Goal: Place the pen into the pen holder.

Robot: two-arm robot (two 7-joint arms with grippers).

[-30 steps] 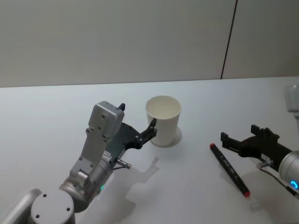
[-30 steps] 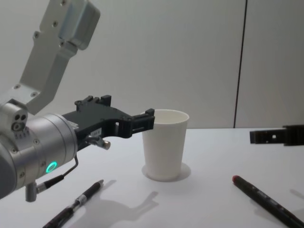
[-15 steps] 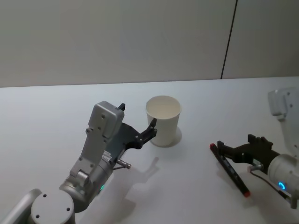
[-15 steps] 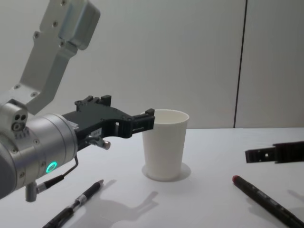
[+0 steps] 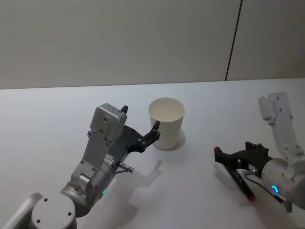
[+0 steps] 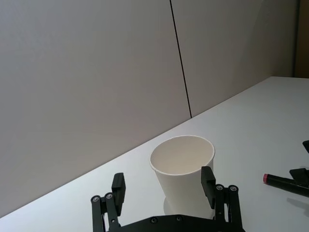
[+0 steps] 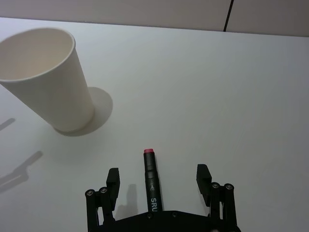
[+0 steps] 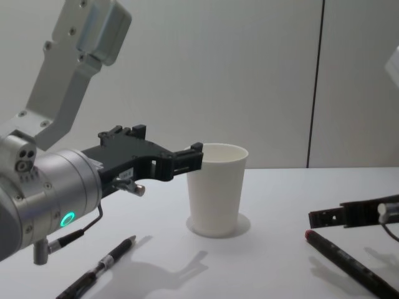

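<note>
Both gape: right hand straddling the pen, left hand beside empty pen holder.

Rear of pen under right claw

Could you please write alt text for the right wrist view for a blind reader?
The open right gripper frames a black pen with a red end, lying on the white table. A white paper cup stands farther off.

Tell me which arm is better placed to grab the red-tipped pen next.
Right. The right gripper hangs low over the pen, fingers open on either side; the left gripper is open by the cup, away from that pen.
</note>
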